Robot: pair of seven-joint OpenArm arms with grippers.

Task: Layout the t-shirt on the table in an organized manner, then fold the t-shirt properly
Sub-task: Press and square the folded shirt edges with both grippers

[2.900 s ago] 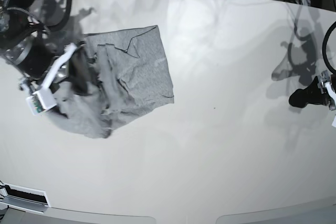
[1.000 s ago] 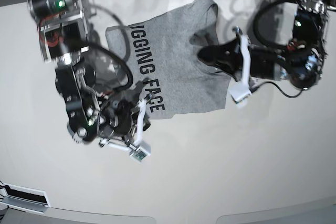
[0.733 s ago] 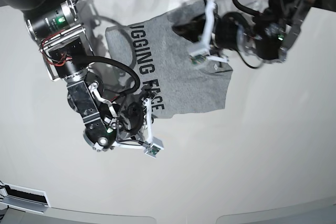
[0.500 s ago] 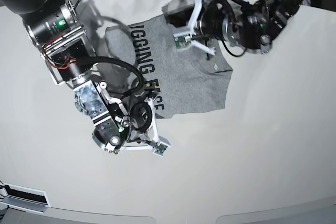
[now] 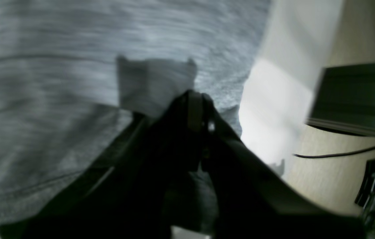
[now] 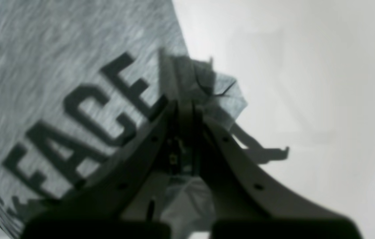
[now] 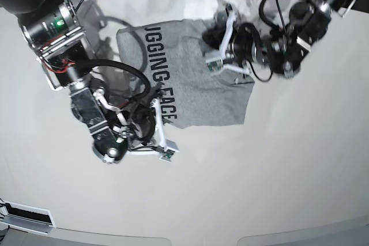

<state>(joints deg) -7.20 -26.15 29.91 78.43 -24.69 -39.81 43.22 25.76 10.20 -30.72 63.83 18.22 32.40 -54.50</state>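
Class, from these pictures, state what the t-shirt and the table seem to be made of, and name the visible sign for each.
The t-shirt: soft knit fabric, probably cotton, matte heather grey; it drapes, wrinkles and shows flecked texture under black print. The table: hard, smooth, glossy white, maybe laminate or plastic; it mirrors shadows and light.

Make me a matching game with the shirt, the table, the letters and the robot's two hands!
Things:
1. t-shirt
2. table
3. lettering
4. left hand and right hand

Descriptions:
A. glossy white
B. black
C. heather grey
D. shut, pinching fabric

Pairs: 1-C, 2-A, 3-B, 4-D
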